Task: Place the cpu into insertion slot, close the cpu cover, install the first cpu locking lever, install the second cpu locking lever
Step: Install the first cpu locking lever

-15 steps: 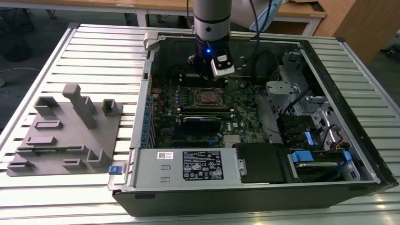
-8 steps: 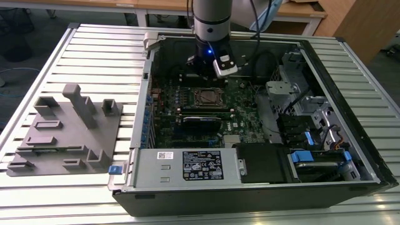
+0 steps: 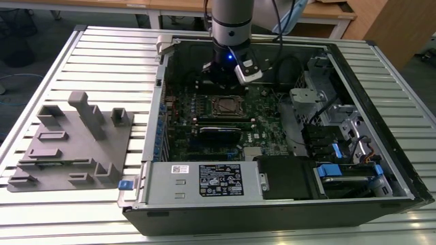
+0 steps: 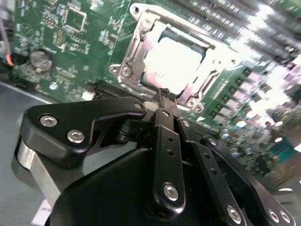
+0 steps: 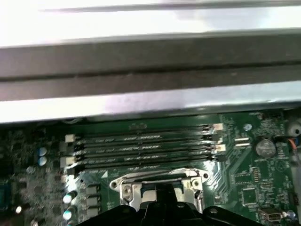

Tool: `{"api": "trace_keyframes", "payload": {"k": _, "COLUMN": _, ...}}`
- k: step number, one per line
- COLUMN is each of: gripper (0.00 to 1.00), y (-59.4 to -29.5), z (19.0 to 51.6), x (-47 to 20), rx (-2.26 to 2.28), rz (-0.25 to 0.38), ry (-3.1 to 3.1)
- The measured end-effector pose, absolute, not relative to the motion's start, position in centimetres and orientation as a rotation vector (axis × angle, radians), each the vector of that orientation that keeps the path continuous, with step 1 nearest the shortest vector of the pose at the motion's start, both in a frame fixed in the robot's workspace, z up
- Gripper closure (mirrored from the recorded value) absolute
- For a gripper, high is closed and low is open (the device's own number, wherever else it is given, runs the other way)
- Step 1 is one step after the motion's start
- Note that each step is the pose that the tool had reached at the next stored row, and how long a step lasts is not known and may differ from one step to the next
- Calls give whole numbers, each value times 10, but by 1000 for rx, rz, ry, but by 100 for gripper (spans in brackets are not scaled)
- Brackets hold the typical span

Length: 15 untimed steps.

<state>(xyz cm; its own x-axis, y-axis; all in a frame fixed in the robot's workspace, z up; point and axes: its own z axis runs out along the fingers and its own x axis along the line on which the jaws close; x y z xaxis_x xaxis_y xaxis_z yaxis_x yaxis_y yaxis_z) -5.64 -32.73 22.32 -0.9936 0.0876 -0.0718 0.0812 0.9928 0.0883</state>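
cpu (image 4: 173,63) already seated in insertion slot (image 4: 141,35) with cpu cover (image 4: 200,89) down over it, levers unclear; claw (image 4: 164,94) clenched, empty, hovering just above the socket edge.

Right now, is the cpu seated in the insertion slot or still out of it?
In. In the second wrist view the cpu lies flat inside the insertion slot, with the cpu cover framing its edges.

Bright overhead light; glare on the cpu (image 4: 171,63); wrist views soft, blurred.
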Motion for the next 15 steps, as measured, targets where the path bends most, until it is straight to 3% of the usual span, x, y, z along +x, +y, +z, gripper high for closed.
{"api": "trace_keyframes", "payload": {"k": 6, "gripper": 89, "y": -328, "z": 223, "x": -56, "rx": 97, "rz": -9, "ry": 3084}}
{"api": "trace_keyframes", "payload": {"k": 15, "gripper": 89, "y": -331, "z": 223, "x": -48, "rx": 94, "rz": 20, "ry": 3086}}
